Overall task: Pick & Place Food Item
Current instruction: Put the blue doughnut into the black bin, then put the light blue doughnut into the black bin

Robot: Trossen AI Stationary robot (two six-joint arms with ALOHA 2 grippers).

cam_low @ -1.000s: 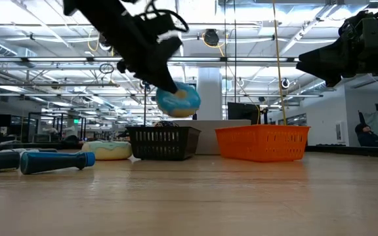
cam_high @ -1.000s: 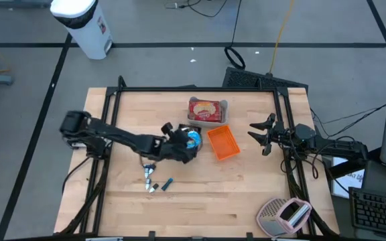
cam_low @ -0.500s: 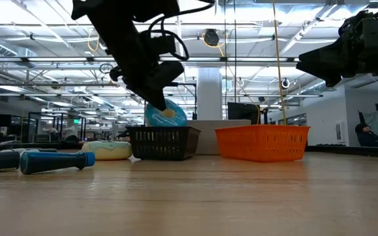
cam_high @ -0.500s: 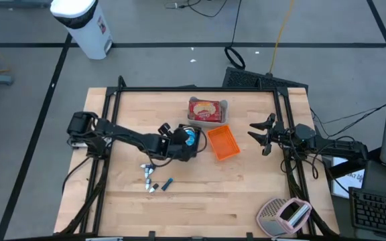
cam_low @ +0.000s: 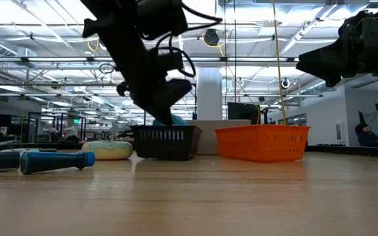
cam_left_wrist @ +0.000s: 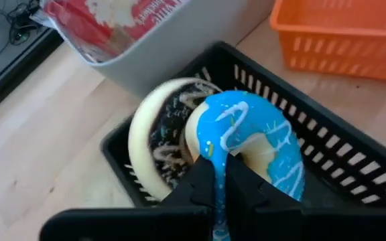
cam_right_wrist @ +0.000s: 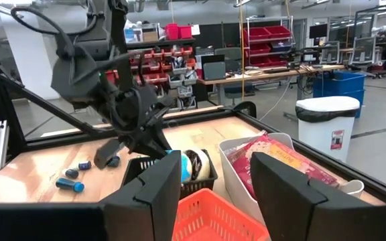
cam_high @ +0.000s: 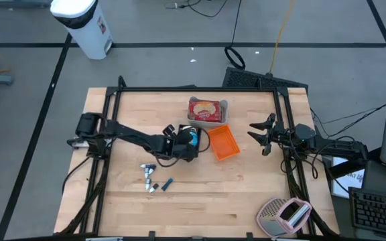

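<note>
left gripper point(cam_left_wrist: 220, 175): fingers pinched shut on blue-iced ring doughnut point(cam_left_wrist: 256, 144) | doughnut: edge between fingertips, inside black slatted plastic basket point(cam_left_wrist: 327, 154), beside chocolate-topped doughnut point(cam_left_wrist: 156, 137)

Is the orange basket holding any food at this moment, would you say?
No, the high view shows the orange basket empty; the blue donut sits in the left gripper.

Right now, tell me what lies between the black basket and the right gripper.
In the high view, the orange basket lies between the black basket and the right gripper; bare wood beyond it.
</note>
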